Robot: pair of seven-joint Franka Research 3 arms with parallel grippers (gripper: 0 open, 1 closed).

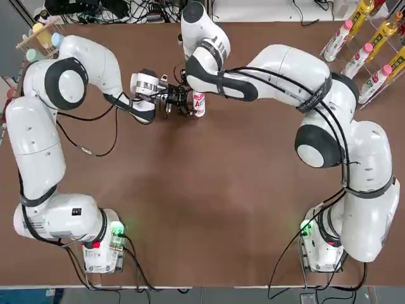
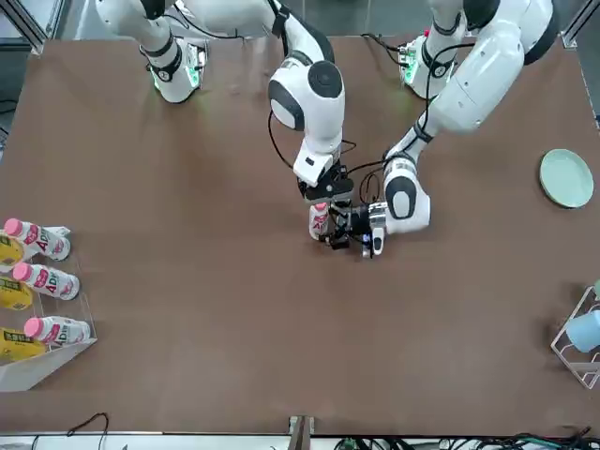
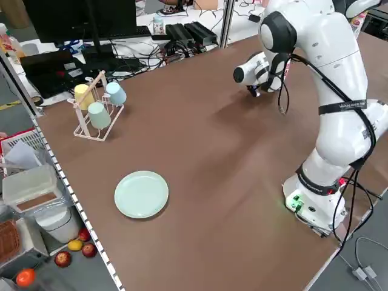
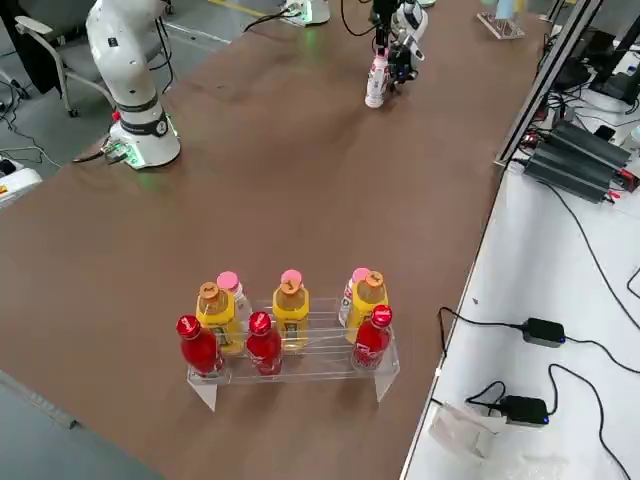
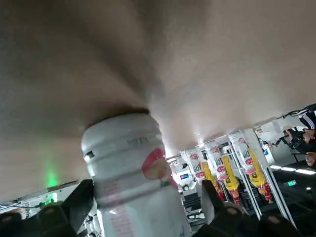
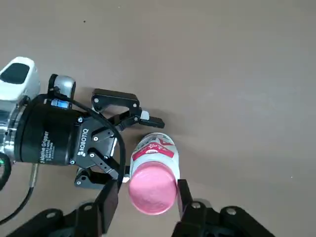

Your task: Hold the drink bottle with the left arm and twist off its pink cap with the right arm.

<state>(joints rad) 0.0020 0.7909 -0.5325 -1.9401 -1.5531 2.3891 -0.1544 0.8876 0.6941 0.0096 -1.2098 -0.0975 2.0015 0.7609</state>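
With the left gripper (image 6: 129,139) jaws wide beside the drink bottle (image 1: 199,105) – nothing gripped – and the right gripper (image 6: 143,197) jaws straddling the pink cap (image 6: 152,190) unclamped, twisting now would likely spin or topple it.

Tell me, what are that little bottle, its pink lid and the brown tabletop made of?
The drink bottle looks like thin white plastic, slightly glossy, with moulded ridges and a printed red label. The pink cap seems smooth matte plastic, evenly coloured. The table looks like a matte brown laminate or mat with no wood grain; which one I can't tell.
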